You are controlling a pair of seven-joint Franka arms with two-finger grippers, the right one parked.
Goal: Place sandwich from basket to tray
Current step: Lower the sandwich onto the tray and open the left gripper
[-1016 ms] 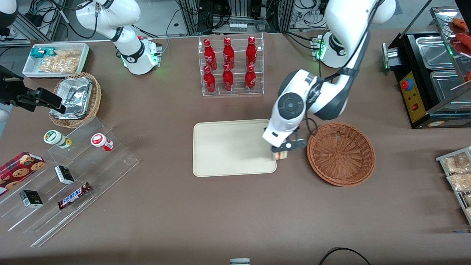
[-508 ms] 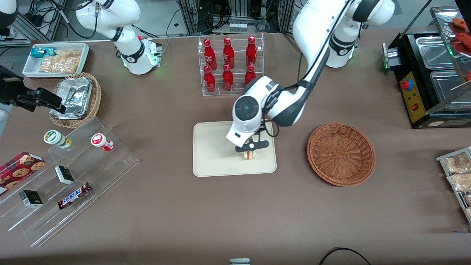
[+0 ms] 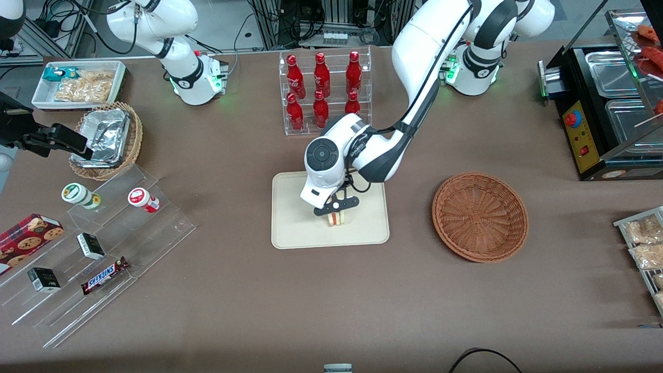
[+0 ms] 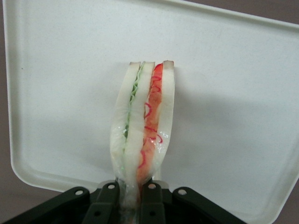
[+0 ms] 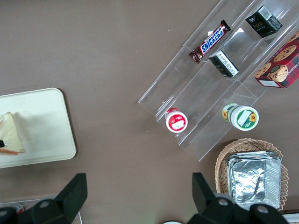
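Mostly done: sandwich out of basket, held over tray in gripper with jaws clamped on it, release left.

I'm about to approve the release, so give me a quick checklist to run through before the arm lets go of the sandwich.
1. Sandwich held by the gripper, fingers pinching its end: ok.
2. Sandwich over the tray, inside its rim: ok.
3. Sandwich bottom resting on the tray surface: cannot tell.
4. Tray under the sandwich bare of other items: ok.
5. Basket emptied, nothing left in it: ok.
6. Sandwich layers together, filling in place: ok.
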